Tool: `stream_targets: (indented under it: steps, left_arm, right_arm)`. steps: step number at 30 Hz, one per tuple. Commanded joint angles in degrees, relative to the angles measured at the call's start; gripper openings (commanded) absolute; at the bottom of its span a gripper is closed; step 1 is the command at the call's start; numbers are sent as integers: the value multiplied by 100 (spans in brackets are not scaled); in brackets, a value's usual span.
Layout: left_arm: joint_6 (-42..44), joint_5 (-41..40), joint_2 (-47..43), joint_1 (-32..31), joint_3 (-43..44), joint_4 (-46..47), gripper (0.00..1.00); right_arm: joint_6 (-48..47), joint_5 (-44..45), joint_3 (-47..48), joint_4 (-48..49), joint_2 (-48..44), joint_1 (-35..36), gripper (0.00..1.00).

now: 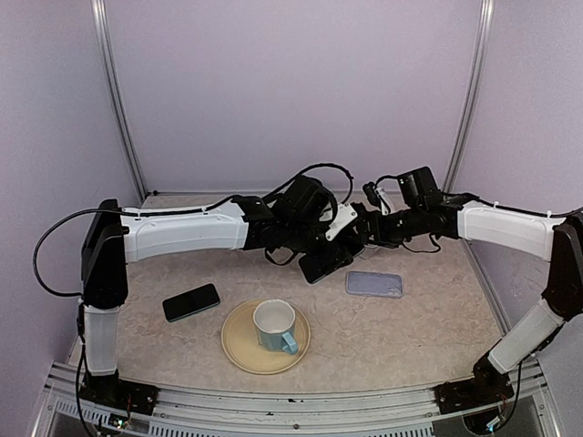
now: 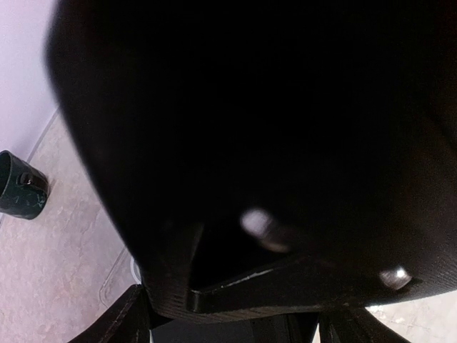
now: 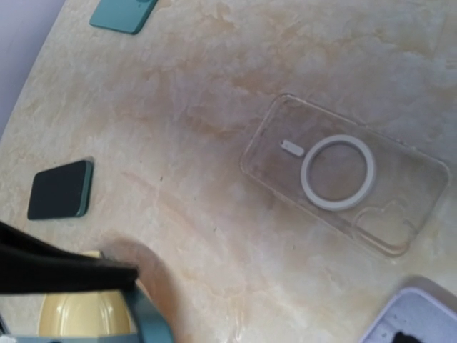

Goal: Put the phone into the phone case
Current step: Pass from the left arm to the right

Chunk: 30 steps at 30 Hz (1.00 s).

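Slippage is my chief worry. The phone (image 1: 323,264) hangs in the air between my left gripper (image 1: 310,248) and my right gripper (image 1: 351,232), which meet nose to nose above the table. A dark slab pressed close to the lens blocks almost all of my left wrist view, so I judge my left jaws clenched on the phone. My right jaws stand released. The clear case (image 3: 343,175) lies flat on the table below my right jaws and a little ahead of them. A lilac case (image 1: 373,284) lies near it, on the side towards my bases. If my left jaws slacken, the phone could twist loose and drop. With my left camera blind, I could lower the phone askew, catch a corner on the rim of the clear case and shove that light shell away. A second phone (image 1: 191,301) and a cup (image 1: 273,320) on a plate (image 1: 239,350) lie well apart from my left jaws, towards my bases.
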Motion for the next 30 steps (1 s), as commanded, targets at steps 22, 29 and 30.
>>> stream_targets:
  steps: [22, 29, 30]
  left_arm:
    - [-5, 37, -4, -308, 220, 291, 0]
    - [-5, 59, -18, -370, 202, 298, 0]
    - [-6, 52, -18, -384, 202, 301, 0]
  right_arm:
    - [-357, 292, -304, -389, -844, 60, 100]
    - [-339, 198, -304, -377, -896, 21, 100]
    - [-335, 172, -310, -365, -906, 10, 100]
